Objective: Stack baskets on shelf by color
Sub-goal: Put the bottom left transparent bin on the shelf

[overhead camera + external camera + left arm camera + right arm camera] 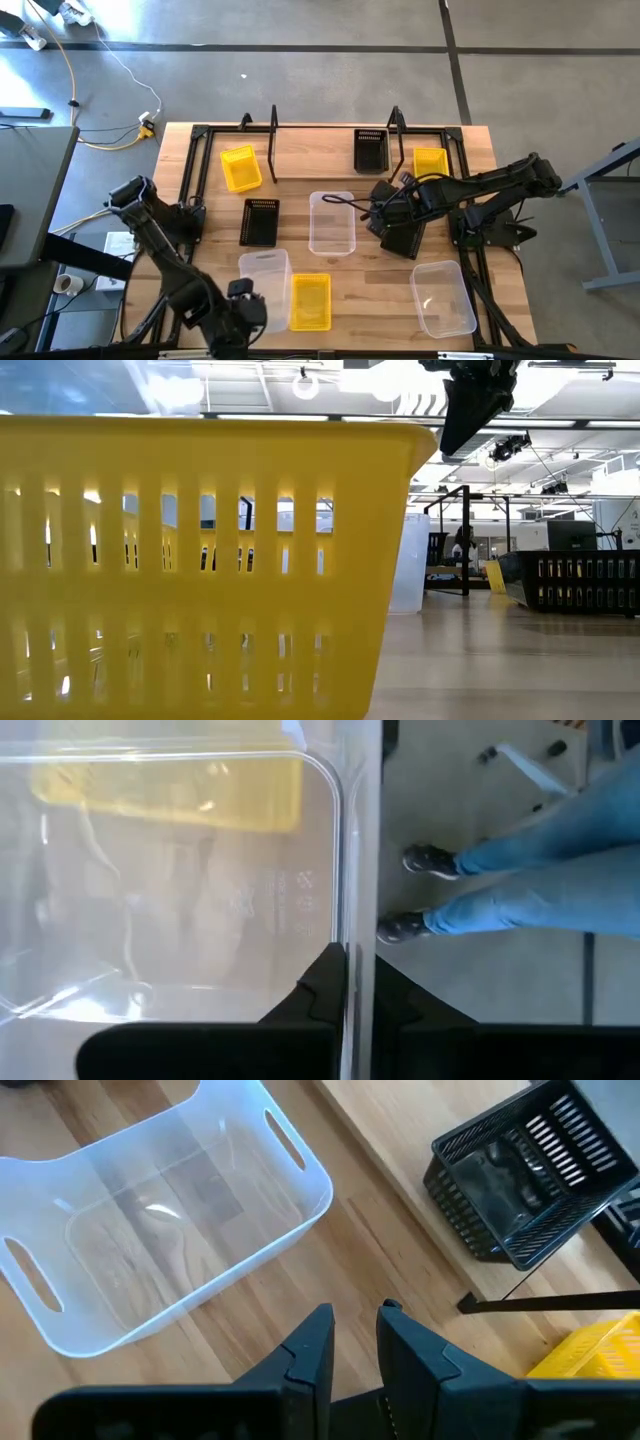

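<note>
Bins on table: all empty.

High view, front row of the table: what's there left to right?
Clear basket gripped by left pincer → yellow basket → clear basket.

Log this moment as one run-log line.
left end effector: shut on wall of clear translucent plastic basket, table front | right end effector: empty, just right of centre clear basket | shelf: one black perforated basket

Left hand clamped (right hand ajar)
</note>
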Available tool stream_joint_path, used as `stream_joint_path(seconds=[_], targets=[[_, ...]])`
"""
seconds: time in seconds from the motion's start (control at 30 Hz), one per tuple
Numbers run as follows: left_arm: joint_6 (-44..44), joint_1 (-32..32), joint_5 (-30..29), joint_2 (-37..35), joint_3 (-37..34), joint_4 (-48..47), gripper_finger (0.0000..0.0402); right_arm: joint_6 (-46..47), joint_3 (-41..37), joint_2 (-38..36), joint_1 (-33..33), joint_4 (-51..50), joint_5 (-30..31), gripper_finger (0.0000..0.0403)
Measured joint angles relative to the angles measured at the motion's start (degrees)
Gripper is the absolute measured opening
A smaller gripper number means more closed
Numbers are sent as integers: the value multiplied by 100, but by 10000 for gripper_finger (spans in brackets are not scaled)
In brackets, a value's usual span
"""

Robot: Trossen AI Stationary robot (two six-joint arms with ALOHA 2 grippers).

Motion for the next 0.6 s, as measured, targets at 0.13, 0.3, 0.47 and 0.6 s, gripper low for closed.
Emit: stream_joint_path(seconds=[0.13,0.3,0.47,0.6], targets=[[379,274,-225,2,312,-450,0,0,0,-4,0,2,150,67],[1051,790,-362,2,588,-1177,0,2,73,-45,-56,-16,401,67],[2240,1414,-573,2,658,-1529,0,-11,380,-92,-227,-24,728,67],[3335,2047,-582,-4,658,-1593,0,-149,636,-109,-461,-81,766,67]])
